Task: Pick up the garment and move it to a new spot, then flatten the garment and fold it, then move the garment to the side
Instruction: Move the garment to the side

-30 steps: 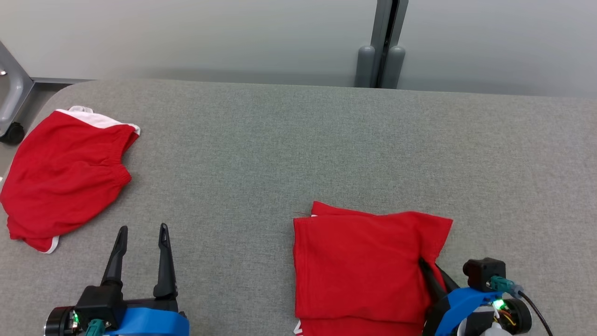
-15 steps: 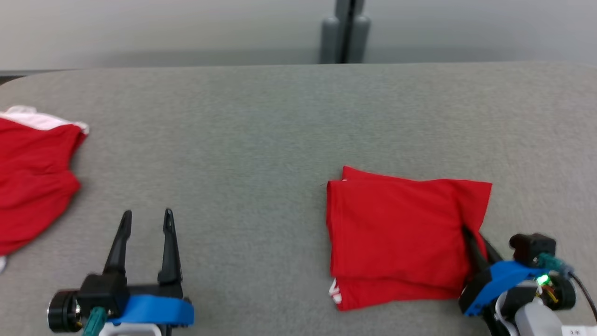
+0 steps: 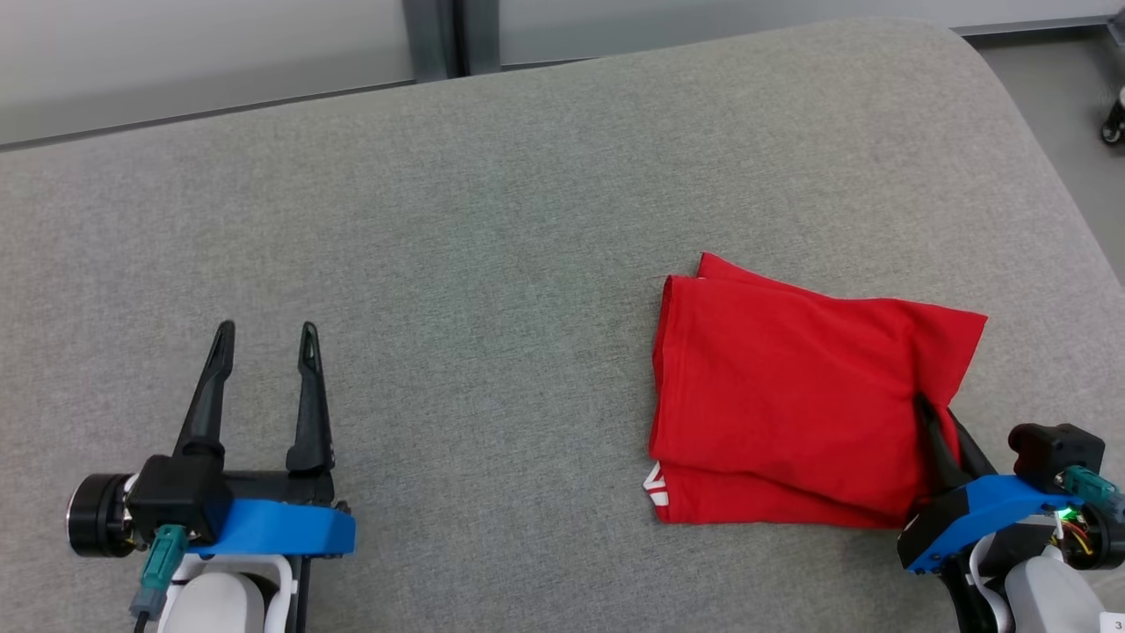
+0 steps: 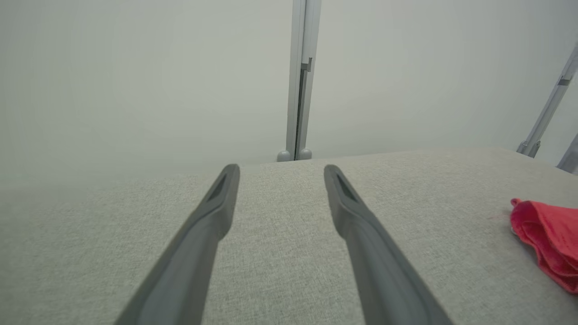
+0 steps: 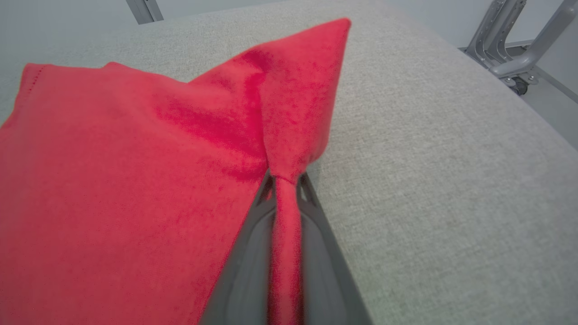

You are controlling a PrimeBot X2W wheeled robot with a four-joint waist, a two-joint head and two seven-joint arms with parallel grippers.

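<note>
The folded red garment (image 3: pixel 791 396) lies on the grey table (image 3: pixel 492 220) at the right, a white mark showing at its near left corner. My right gripper (image 3: pixel 927 413) is shut on the garment's right edge; in the right wrist view the red cloth (image 5: pixel 135 180) is pinched between the two dark fingers (image 5: pixel 253 253) and bunches up at their tips. My left gripper (image 3: pixel 264 334) stands open over bare table at the lower left, nothing between its fingers. In the left wrist view the garment's left edge (image 4: pixel 546 239) shows at the far right.
The table's rounded right corner (image 3: pixel 993 61) and right edge lie close to the garment, with floor and a caster wheel (image 3: pixel 1114 132) beyond. A grey post (image 3: pixel 453 35) stands behind the table against the wall. Metal frame legs (image 5: pixel 510 40) stand past the right edge.
The head camera has swung right, so the other red garment at the left has left the picture. The right gripper has dragged the folded garment toward the table's right side. The left gripper stays open.
</note>
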